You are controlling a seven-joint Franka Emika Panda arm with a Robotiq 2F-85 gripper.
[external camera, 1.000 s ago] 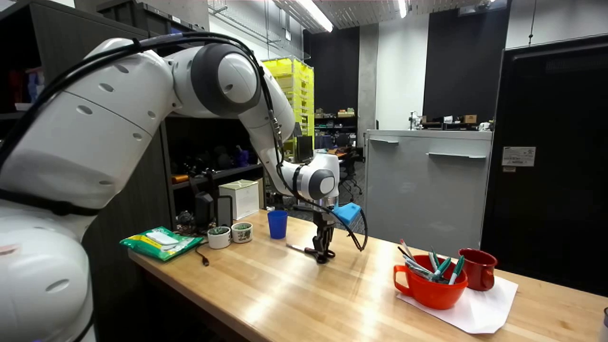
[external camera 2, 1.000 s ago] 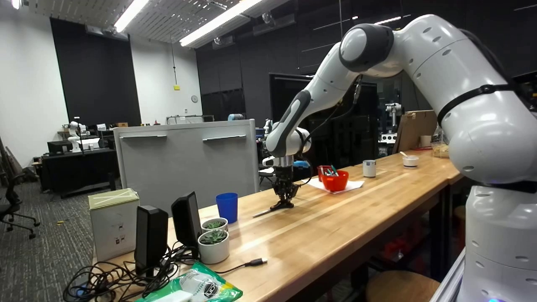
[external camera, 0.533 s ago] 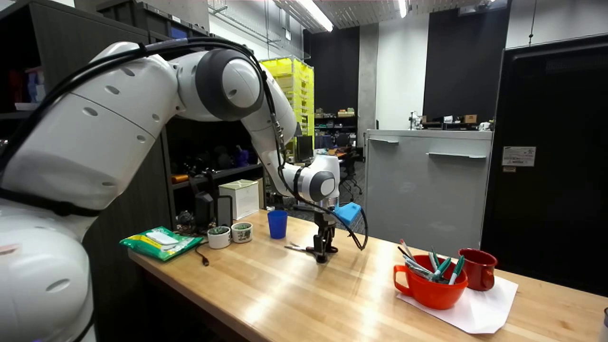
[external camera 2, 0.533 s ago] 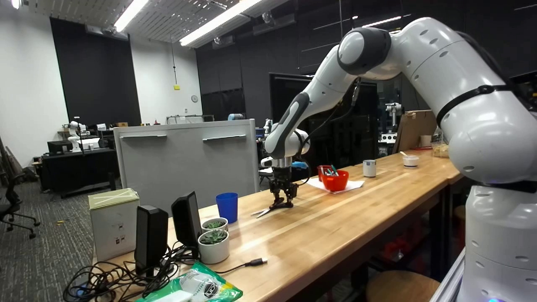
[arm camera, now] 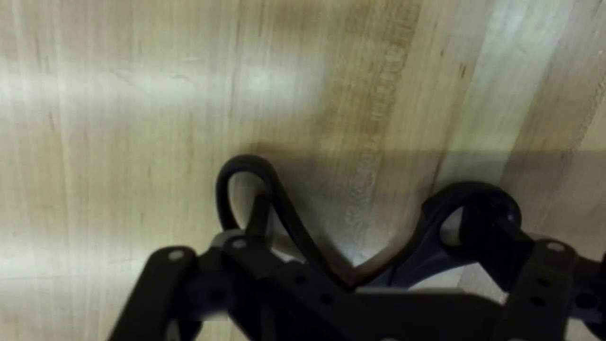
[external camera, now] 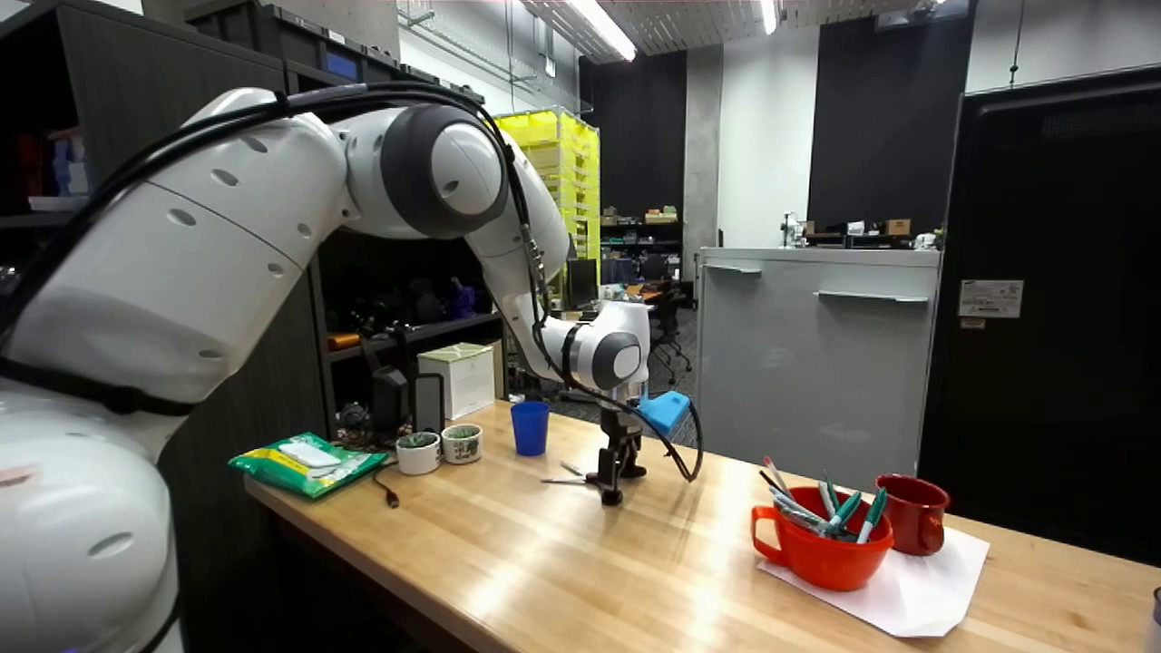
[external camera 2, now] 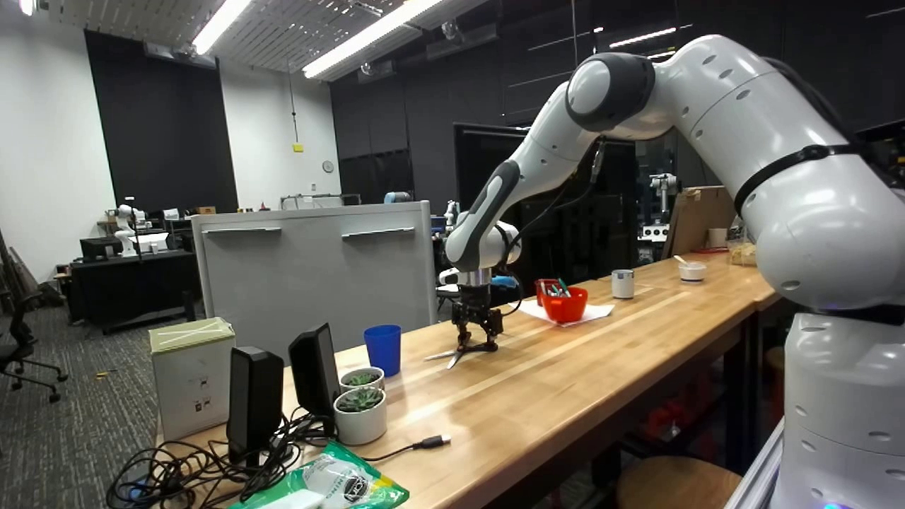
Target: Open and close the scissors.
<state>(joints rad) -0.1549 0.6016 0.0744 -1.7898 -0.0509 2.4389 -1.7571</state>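
The scissors lie flat on the wooden table, their thin blades [external camera 2: 451, 361] spread into a V in both exterior views. In the wrist view the dark handles [arm camera: 295, 227] stand wide apart. My gripper [arm camera: 374, 213] is open, pointing straight down, with one fingertip inside each handle loop. The right fingertip fills most of its loop. The gripper's linkage hides the pivot and blades from the wrist view. In an exterior view the gripper [external camera: 623, 485] covers most of the handles, while the blades [external camera: 567, 481] stick out toward the blue cup.
The blue cup [external camera: 530, 429] stands just beyond the blade tips. Two potted succulents [external camera 2: 360, 417], black speakers [external camera 2: 254, 403] and a green packet [external camera: 308, 462] are farther along that side. Opposite, a red bowl [external camera: 830, 562] with pens sits by a dark red mug [external camera: 914, 512] on paper.
The gripper's fingers have spread apart, pushing the handles outward. The blades have gone from lying together to an open V. The arm's elbow has lowered slightly.
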